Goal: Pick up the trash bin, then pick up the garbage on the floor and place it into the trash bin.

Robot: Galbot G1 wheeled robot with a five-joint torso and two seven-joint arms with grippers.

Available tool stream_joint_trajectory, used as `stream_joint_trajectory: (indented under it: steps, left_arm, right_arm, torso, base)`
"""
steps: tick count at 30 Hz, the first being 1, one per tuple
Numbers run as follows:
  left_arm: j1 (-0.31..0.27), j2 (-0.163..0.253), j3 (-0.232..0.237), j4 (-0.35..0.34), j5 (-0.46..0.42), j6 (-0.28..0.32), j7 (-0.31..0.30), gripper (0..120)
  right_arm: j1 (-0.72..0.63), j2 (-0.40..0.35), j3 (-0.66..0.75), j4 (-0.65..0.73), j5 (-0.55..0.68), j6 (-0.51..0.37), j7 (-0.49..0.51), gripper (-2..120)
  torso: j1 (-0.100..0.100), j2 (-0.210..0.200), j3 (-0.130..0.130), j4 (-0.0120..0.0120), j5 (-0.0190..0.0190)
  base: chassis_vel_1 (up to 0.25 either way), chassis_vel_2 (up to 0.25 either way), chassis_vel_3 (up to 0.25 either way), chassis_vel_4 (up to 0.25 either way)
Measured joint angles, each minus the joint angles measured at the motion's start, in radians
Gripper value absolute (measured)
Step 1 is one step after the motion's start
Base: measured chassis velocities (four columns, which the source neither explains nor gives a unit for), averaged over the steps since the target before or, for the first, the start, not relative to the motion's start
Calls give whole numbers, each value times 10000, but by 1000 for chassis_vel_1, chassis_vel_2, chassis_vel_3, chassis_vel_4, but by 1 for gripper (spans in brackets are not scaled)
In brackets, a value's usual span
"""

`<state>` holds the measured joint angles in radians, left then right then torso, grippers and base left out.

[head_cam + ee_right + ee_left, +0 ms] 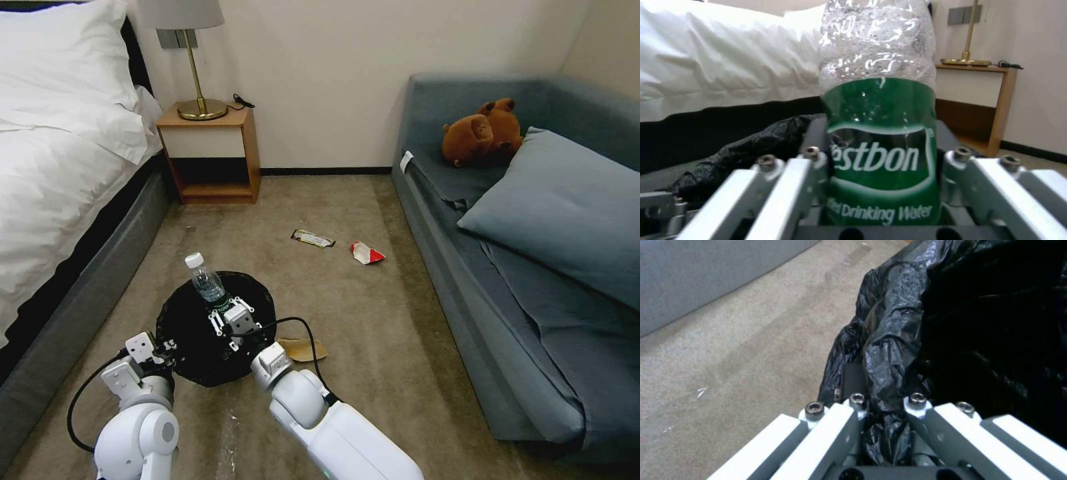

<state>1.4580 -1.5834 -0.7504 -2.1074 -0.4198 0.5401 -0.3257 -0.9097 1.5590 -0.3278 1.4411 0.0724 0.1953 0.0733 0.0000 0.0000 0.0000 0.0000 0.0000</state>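
Observation:
The trash bin (193, 333), lined with a crinkly black bag (893, 340), is held by its near-left rim in my left gripper (167, 347), which is shut on rim and bag (882, 400). Above the bin's mouth my right gripper (227, 319) is opening around a clear bottle (205, 280) with a green label (882, 156) and white cap, upright. On the carpet lie crumpled brown paper (303, 348) just right of the bin, a flat brown-yellow wrapper (312, 238) and a red-white wrapper (367, 253) farther ahead.
A bed with white linen (60, 173) runs along the left. A wooden nightstand (212, 157) with a brass lamp stands at the back wall. A grey sofa (533, 267) with a cushion and a brown plush toy lines the right. Beige carpet lies between them.

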Motion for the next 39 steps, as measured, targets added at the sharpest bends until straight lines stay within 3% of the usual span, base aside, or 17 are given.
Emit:
stream_joint_trajectory:
  steps: [2, 17, 31, 39]
  left_arm:
    - [18, 0, 0, 0, 0, -14, 4, 1]
    - [18, -15, 8, -54, -6, -7, 9, 1]
    - [-173, 152, -61, -72, -42, 199, -35, 1]
    - [-487, 378, -175, -111, -216, 410, -112, 1]
  right_arm:
    - [-32, -4, 27, 64, -1, -57, -8, 48]
    - [-49, -8, 58, 203, -17, -207, 9, 99]
    - [3, -264, 433, 764, 180, -394, 74, 100]
    - [-160, -630, 1082, 1698, 337, -908, 620, 100]
  torso:
    - [0, 0, 0, 0, 0]
    - [0, 0, 0, 0, 0]
    - [0, 0, 0, 0, 0]
    - [0, 0, 0, 0, 1]
  base:
    - [0, 0, 0, 0]
    - [0, 0, 0, 0]
    - [0, 0, 0, 0]
    - [0, 0, 0, 0]
